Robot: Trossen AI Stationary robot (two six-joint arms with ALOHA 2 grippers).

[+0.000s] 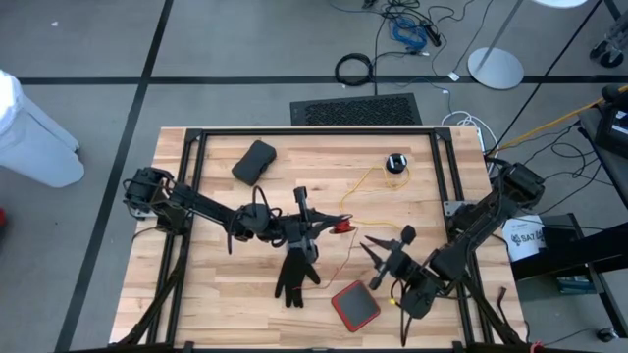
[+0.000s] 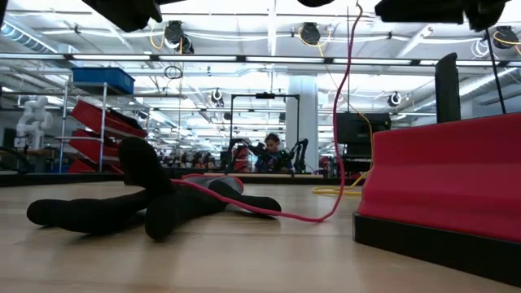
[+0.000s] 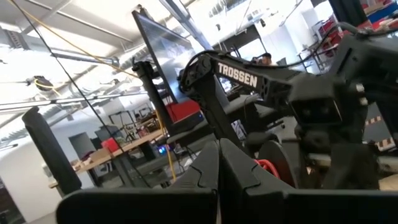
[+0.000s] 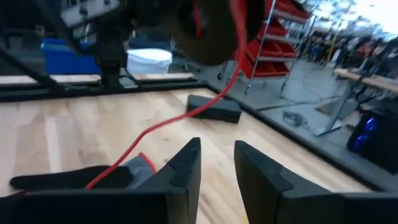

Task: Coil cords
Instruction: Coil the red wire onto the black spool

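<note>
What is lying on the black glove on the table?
A thin red cord lies across the top of the black glove and rises toward the arms. A red-edged grey piece shows beside it. The rest is covered.

You have a pale wood tabletop [image 1: 226, 294] with plank lines running across it, framed in black. On it lies a black glove [image 1: 294, 276] near the middle, a flat red case [image 1: 354, 304] with a dark edge to its right, and a dark grey pouch [image 1: 254, 161] at the far left. The yellow cord [image 1: 365, 183] runs to a black round puck [image 1: 395, 163] at the far right; another cord [image 2: 338, 114] reads red-pink in your low view. Both arms and their fingers [image 4: 186, 168] are black, with white lettering on one arm.
</note>
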